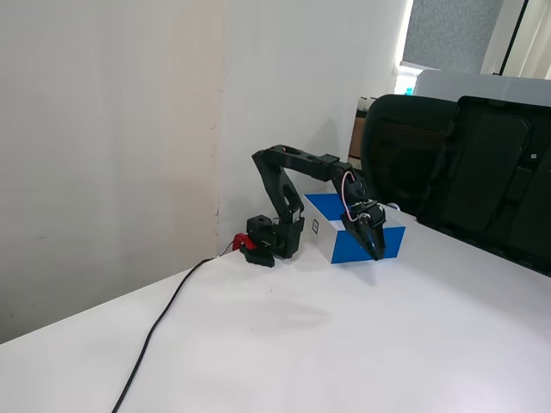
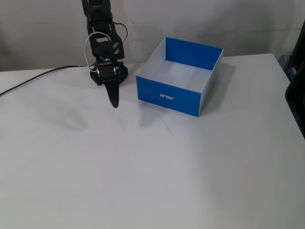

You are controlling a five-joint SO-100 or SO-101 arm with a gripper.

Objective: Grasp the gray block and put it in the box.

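Across the bare lower half of a fixed view, the white table (image 2: 152,181) is showing no gray block; it may be lying unseen inside the box. In the upper left, the gripper (image 2: 114,102) is pointing down with fingers pressed narrow, apparently empty. The box (image 2: 167,98) is sitting just to its right, with the black cable (image 2: 28,82) trailing off left.

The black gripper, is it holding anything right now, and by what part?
Nothing seems held: the black gripper tapers to a closed point with no block visible.
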